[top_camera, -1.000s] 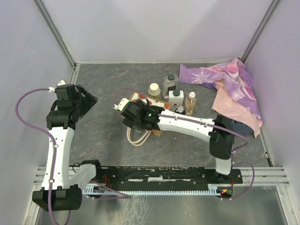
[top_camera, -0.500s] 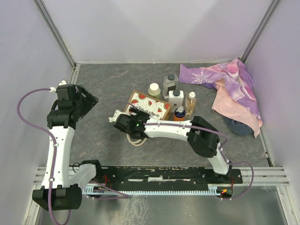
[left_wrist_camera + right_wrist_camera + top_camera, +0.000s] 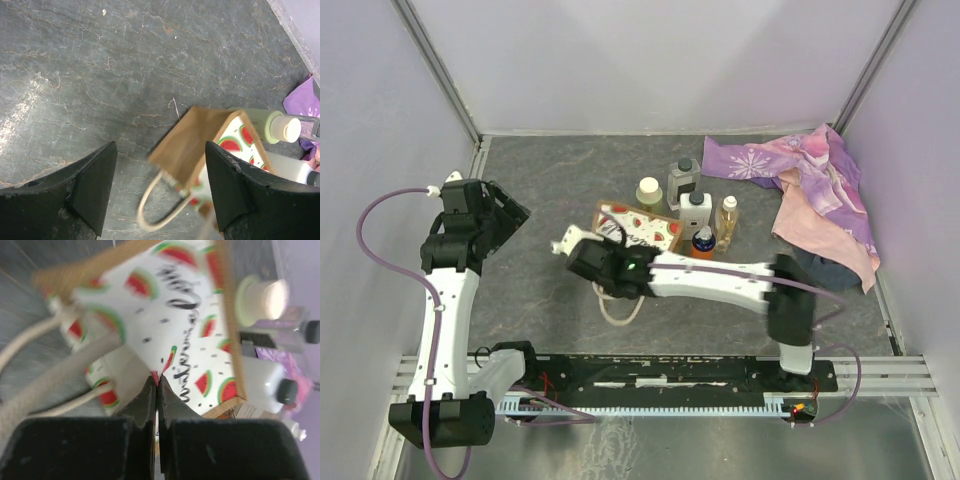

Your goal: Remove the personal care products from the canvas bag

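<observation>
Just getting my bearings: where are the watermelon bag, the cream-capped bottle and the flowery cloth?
watermelon bag (image 3: 187, 145): left wrist view, tan side.
cream-capped bottle (image 3: 649, 189): top view, its cap.
flowery cloth (image 3: 790, 165): top view, purple part.

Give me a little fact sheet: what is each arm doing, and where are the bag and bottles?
right end effector: shut, pinching the canvas bag by its watermelon panel
left end effector: open, empty, off to the left
bag pose: tipped over, handles toward the arm bases
bottles: cream-capped bottle, white bottle, orange bottle, slim yellowish bottle, standing on the table by the bag
floral cloth: far right corner
</observation>
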You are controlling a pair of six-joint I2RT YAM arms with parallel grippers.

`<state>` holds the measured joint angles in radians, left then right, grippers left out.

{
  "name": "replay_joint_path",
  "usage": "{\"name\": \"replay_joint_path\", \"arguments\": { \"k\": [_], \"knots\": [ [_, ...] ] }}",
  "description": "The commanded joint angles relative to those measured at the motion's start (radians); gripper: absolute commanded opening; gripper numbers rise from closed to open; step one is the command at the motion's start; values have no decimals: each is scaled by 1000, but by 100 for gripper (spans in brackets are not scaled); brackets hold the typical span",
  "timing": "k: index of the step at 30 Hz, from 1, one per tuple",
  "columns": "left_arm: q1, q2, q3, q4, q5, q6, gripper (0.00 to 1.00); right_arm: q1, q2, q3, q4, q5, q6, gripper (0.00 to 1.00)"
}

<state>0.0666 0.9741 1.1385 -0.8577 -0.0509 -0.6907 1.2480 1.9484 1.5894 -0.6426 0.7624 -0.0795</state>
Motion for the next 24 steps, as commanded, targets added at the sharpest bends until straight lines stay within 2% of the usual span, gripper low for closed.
{"name": "replay_joint_path", "arguments": {
  "k": [1, 7, 11, 14, 20, 24],
  "knots": [
    [7, 3, 20, 54, 4, 28, 78, 16, -265, 217, -171, -222, 156, 1],
    [12, -2, -17, 75, 35, 12, 78, -47, -253, 488, -424, -386, 221, 1],
    [17, -12, -18, 69, 37, 19, 78, -189, -191, 509, -487, -598, 293, 0],
    [18, -13, -6, 48, 26, 38, 78, -250, -156, 479, -489, -756, 324, 0],
    [18, -17, -25, 58, 49, 31, 78, -297, -7, 571, -648, -896, 322, 0],
    [19, -16, -36, 66, 72, 22, 78, -330, 42, 557, -646, -936, 327, 1]
  ]
}}
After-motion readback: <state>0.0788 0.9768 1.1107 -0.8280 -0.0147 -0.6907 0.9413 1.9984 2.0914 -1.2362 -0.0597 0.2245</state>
